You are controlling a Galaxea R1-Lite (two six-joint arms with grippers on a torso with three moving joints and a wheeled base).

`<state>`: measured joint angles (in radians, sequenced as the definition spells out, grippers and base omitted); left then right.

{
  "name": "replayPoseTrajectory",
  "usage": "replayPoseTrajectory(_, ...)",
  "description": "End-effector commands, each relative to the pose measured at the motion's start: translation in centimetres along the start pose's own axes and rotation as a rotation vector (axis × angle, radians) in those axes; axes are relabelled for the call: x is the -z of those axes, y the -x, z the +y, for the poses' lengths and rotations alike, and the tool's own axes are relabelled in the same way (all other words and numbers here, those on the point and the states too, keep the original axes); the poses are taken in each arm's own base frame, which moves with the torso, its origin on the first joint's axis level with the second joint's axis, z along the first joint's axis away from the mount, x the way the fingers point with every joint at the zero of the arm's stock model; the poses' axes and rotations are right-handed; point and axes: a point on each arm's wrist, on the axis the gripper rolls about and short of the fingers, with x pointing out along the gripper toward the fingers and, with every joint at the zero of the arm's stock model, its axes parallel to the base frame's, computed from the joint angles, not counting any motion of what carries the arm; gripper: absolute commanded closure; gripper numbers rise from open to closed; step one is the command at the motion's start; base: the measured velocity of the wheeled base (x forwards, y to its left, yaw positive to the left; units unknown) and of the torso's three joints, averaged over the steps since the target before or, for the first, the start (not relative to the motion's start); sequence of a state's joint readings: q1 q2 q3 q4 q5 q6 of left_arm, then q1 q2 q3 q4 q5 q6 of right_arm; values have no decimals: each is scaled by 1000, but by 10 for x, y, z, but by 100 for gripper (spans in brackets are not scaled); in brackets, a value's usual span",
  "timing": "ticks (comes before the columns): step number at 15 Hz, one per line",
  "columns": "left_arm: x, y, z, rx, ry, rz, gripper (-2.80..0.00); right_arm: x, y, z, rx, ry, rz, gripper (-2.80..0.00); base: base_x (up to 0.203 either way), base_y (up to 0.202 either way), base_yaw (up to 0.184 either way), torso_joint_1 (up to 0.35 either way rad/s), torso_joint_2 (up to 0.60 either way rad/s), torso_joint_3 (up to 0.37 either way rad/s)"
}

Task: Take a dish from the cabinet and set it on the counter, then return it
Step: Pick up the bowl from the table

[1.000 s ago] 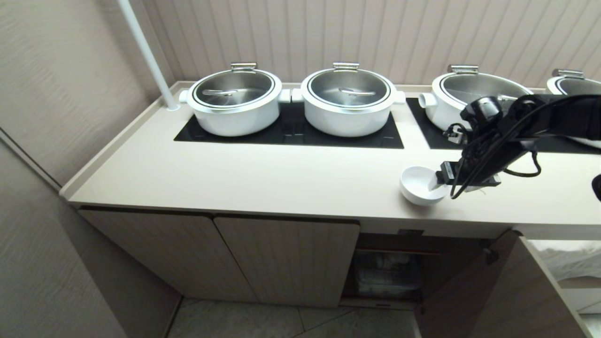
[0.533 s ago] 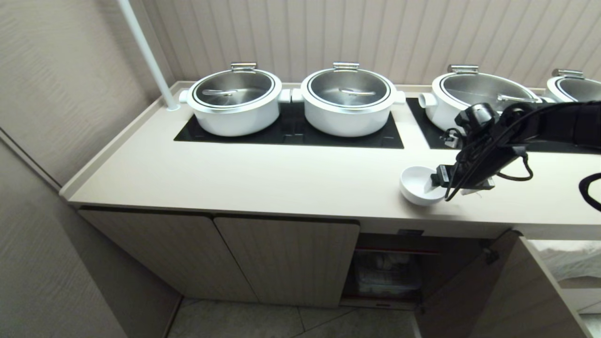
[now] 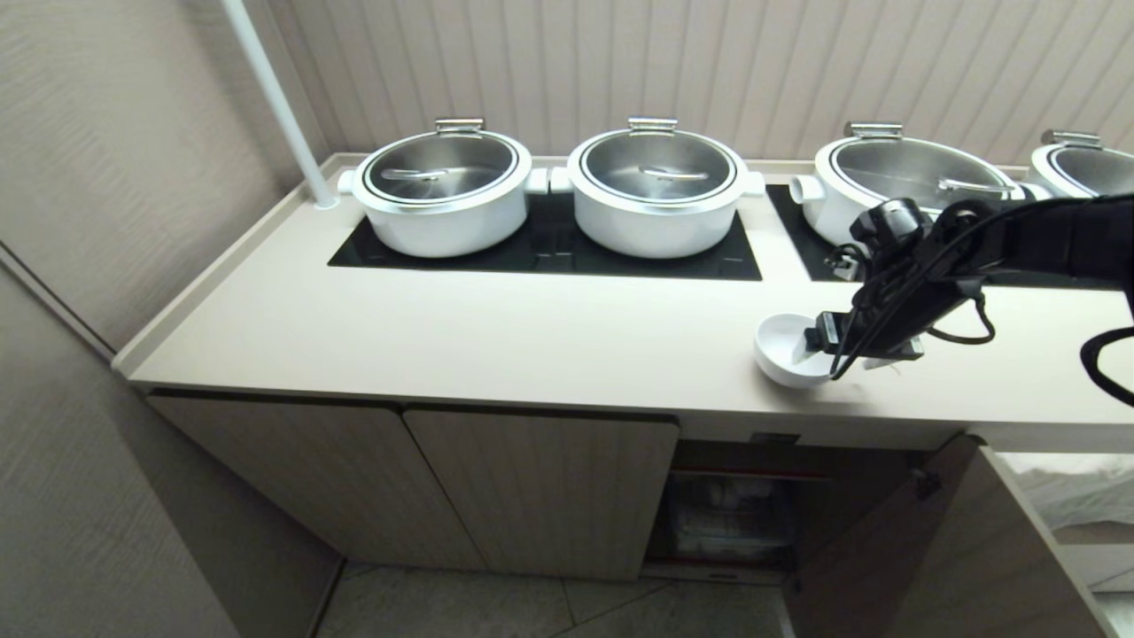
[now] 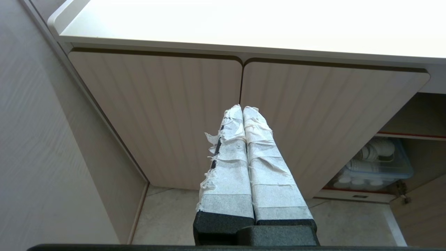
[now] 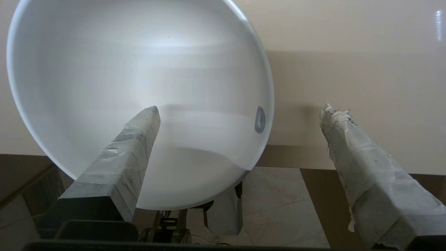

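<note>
Sitting on the counter [image 3: 549, 346] near its front edge, the dish [image 3: 784, 350] lies above the cabinet's [image 3: 540, 487] open compartment. The right gripper [image 5: 240, 115] is spread wide, one taped finger [image 5: 139, 132] inside the bowl, the other outside its rim, gripping nothing. The left gripper [image 4: 243, 108], fingers pressed together, hangs before the closed ribbed doors.

We see the dish [image 3: 784, 350], a plain white glossy bowl, upright on the counter [image 3: 532, 337] near its front edge, above the cabinet [image 3: 540, 487].
</note>
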<state>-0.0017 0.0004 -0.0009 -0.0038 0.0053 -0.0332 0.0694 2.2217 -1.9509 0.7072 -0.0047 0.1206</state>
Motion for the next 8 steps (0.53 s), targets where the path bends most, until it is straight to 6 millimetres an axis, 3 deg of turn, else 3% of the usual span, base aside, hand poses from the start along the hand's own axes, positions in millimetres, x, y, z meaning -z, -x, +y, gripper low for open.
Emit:
replayPoseTrajectory(1, 0, 0, 0, -1, 1, -2, 0, 1, -1, 5, -5, 7, 7, -280, 0, 0, 0, 0, 0, 0)
replayPoseTrajectory(8, 0, 0, 0, -1, 1, 0, 0, 1, -4, 6, -5, 9, 0, -280, 0, 0, 0, 0, 0, 0)
